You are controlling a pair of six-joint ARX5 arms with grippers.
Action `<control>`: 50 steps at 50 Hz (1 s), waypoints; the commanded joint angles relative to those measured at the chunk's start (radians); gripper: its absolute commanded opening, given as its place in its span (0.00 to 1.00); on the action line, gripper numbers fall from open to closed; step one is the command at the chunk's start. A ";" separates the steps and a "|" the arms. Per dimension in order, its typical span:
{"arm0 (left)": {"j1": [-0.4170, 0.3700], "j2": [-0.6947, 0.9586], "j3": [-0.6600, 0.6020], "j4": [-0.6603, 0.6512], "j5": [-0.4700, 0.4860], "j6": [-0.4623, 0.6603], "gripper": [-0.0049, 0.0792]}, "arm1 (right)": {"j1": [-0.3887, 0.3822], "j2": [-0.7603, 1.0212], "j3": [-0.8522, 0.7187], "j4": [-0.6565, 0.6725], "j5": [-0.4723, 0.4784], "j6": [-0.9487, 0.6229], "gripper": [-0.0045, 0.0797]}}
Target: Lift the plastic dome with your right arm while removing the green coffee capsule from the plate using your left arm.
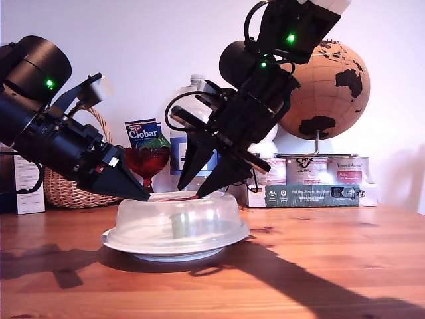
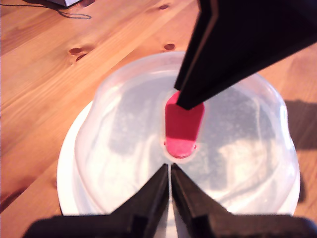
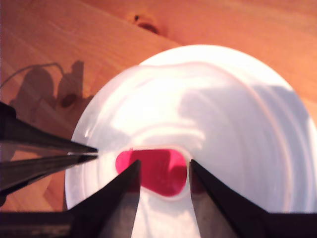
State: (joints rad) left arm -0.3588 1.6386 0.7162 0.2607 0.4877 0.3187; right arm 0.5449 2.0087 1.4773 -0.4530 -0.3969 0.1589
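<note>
The plastic dome (image 1: 212,216) sits on the white plate (image 1: 133,242) on the wooden table. Through its wall the green coffee capsule (image 1: 178,224) shows faintly. The dome's red tab (image 3: 156,171) lies between the fingers of my second gripper (image 3: 165,163), which is open and straddles it. In the exterior view this gripper (image 1: 191,191) comes down from the upper right. My first gripper (image 2: 171,168) is shut with nothing in it, its tip just above the dome top beside the red tab (image 2: 182,126). It reaches in from the exterior view's left (image 1: 145,196).
Behind the plate stand a wicker basket (image 1: 70,186), a Ciobar box (image 1: 143,131), a red glass (image 1: 146,159) and a clear bottle (image 1: 182,143). A globe (image 1: 332,90) and tins (image 1: 312,173) stand at the exterior view's back right.
</note>
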 commanded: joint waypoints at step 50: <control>-0.004 0.026 -0.013 -0.030 -0.018 0.004 0.03 | 0.019 0.044 0.109 -0.087 -0.129 0.029 0.39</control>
State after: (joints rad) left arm -0.3595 1.6386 0.7200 0.2527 0.4774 0.3187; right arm 0.5453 2.0396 1.5536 -0.5476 -0.4999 0.1860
